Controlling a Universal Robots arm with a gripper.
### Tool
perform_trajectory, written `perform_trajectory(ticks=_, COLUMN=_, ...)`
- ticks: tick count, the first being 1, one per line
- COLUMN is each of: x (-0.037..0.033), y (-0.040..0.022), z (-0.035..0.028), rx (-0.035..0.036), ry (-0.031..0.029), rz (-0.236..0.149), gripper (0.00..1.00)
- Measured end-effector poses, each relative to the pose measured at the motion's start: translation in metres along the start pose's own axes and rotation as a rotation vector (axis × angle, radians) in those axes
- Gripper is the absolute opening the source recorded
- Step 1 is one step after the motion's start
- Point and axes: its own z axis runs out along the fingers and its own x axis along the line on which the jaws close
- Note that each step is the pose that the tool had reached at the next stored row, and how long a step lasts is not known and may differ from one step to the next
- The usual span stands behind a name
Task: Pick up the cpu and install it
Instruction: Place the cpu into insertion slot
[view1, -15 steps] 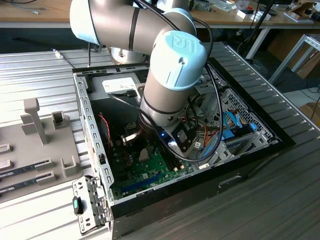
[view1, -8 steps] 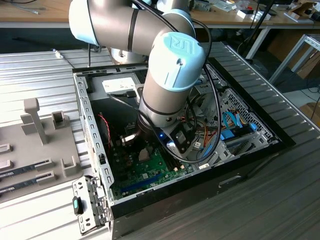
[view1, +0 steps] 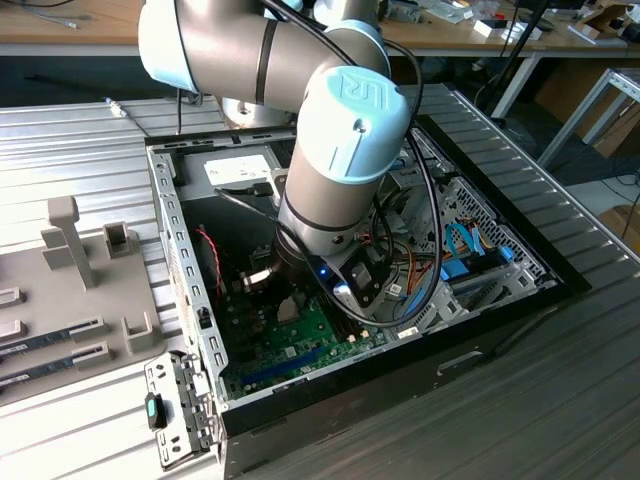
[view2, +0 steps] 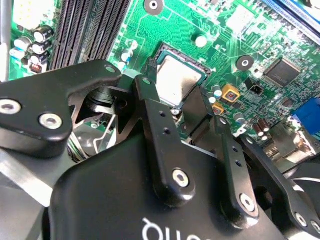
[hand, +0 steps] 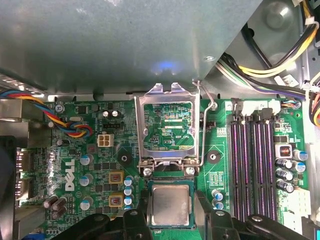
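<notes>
Silver-topped cpu (hand: 171, 205) sits in its socket, directly between my claw (view2: 192, 107) tips.
Claw released, fingers (view2: 150, 105) flanking the chip; retention frame (hand: 167, 125) open beyond.

Arm (view1: 340, 130): grey and pale-blue joints, elbow bent, wrist angled steeply down. Gripper (view2: 182, 107): black, linkage bars showing in both wrist views, jaws parted with a gap between the fingers (view2: 150, 107), pointed down.

white lettering stands on the green motherboard (hand: 75, 150), small print inside the open socket frame (hand: 167, 125), a raised logo on the arm's blue joint cap (view1: 362, 95).
</notes>
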Motion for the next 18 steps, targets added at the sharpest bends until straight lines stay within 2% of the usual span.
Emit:
perform_trajectory(ticks=2, x=0.0000, y=0.0000, z=0.0000, rx=0.0001, ry=0.0001, rz=0.000, gripper=0.47)
perform_trajectory(ticks=3, x=0.0000, y=0.0000, z=0.0000, rx=0.0002, ry=0.0001, rz=0.000, gripper=0.40)
perform_trajectory(ticks=4, x=0.0000, y=0.0000, z=0.0000, rx=0.0002, ry=0.0001, rz=0.000, gripper=0.38)
perform_trajectory(ticks=18, x=0.0000, y=0.0000, z=0.0002, rx=0.0002, ry=0.0000, rz=0.000, gripper=0.38)
